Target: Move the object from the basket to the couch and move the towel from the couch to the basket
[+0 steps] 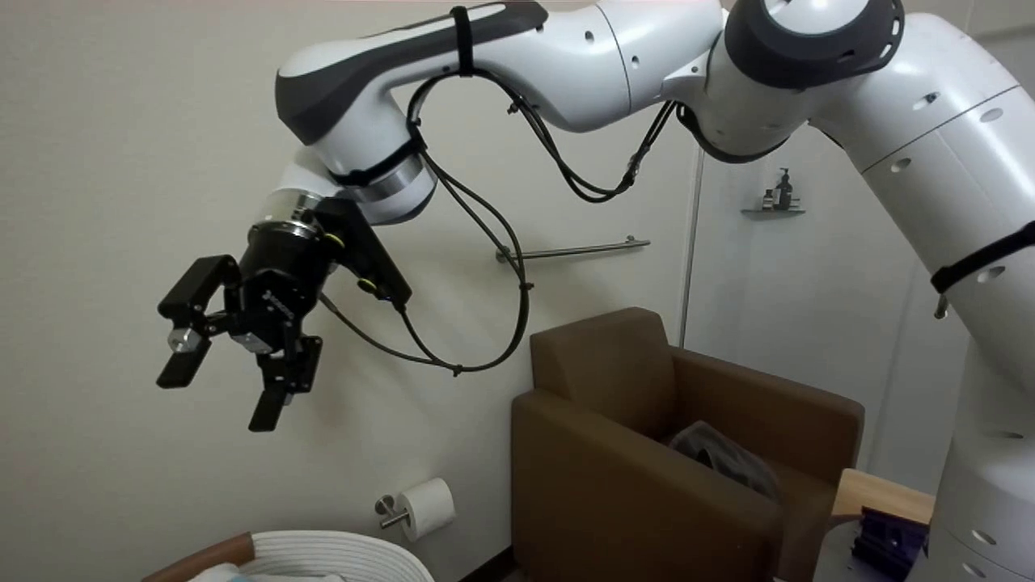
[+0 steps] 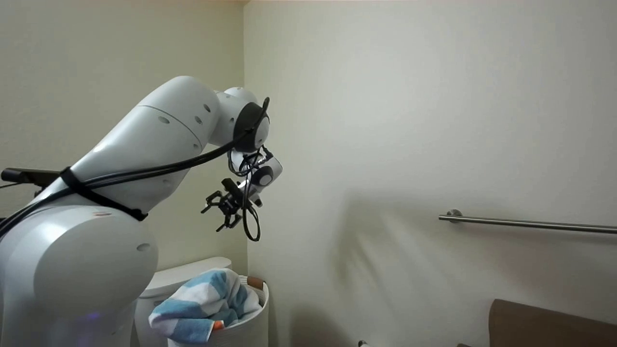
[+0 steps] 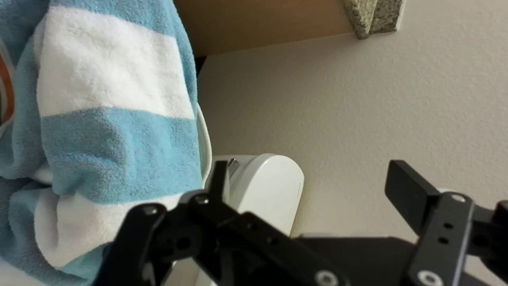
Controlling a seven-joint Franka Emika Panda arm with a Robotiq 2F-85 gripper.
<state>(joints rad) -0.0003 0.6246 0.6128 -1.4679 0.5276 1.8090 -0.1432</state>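
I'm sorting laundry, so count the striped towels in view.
1 that shows: the blue-and-white towel, heaped in the white basket and draped partly over its rim. More could be hidden beneath its folds or deeper in the basket.

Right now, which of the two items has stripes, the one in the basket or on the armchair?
The towel in the basket: it has blue and white bands, whereas the grey item on the armchair shows none.

Both exterior views share the arm [image 1: 679, 48] and basket [image 1: 340, 550].
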